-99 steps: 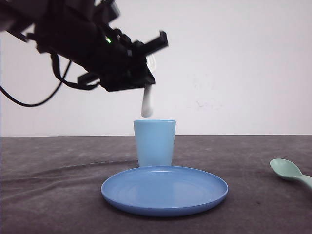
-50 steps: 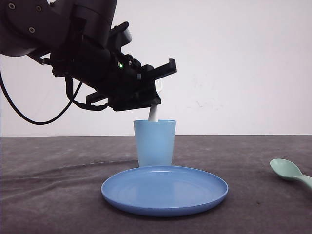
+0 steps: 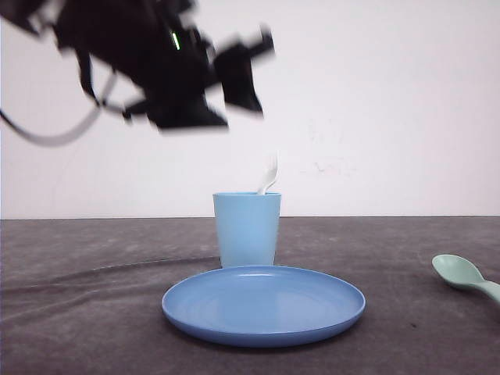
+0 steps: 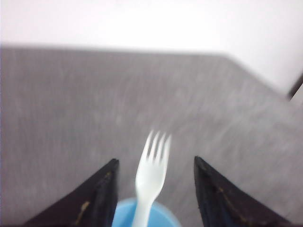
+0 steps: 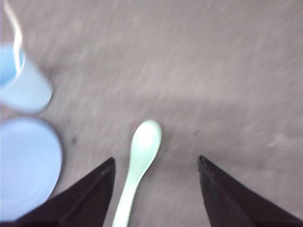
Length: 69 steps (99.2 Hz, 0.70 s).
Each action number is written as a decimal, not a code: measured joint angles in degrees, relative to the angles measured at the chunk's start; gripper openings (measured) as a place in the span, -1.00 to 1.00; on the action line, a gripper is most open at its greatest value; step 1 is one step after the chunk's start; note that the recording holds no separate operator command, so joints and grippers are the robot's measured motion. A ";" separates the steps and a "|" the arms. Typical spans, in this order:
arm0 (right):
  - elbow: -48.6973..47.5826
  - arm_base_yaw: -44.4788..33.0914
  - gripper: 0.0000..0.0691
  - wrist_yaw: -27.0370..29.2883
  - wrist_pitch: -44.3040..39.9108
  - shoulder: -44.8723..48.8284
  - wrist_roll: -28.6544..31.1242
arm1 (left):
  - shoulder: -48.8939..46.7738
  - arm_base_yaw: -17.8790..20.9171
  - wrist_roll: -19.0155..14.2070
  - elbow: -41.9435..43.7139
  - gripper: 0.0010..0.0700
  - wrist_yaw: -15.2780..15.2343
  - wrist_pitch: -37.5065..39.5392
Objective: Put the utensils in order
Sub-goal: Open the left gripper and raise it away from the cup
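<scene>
Front view: left gripper (image 3: 234,74), motion-blurred, hangs high above the cup (image 3: 247,229) and apart from it; jaws spread, nothing between them. Fork (image 3: 268,173) stands in the cup, tines up, leaning right, its head above the rim. Cup sits on the dark surface (image 3: 94,312) just behind the plate (image 3: 263,303). Spoon (image 3: 466,276) lies on the surface at far right, well apart from the plate.

Left wrist view: jaws spread, fingers (image 4: 102,196) on either side of the fork (image 4: 152,175), not touching it. Fork handle drops into the cup (image 4: 144,215).

Right wrist view: right gripper (image 5: 156,189) is high over the spoon (image 5: 139,161), which lies flat on the surface; they do not touch. Cup (image 5: 21,80) and plate (image 5: 28,165) lie off to one side.
</scene>
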 joint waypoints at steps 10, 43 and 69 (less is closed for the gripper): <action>0.00 2.78 0.00 0.04 -1.51 2.60 1.38 | -7.72 0.00 0.48 0.00 -0.17 -0.04 -6.29; 0.02 12.00 0.00 3.82 -3.02 17.22 8.94 | -28.89 0.00 0.92 0.00 -0.17 -0.20 -34.40; 0.04 15.65 0.00 7.13 0.33 27.58 13.62 | -35.45 0.00 0.00 0.00 -0.17 -0.20 -47.43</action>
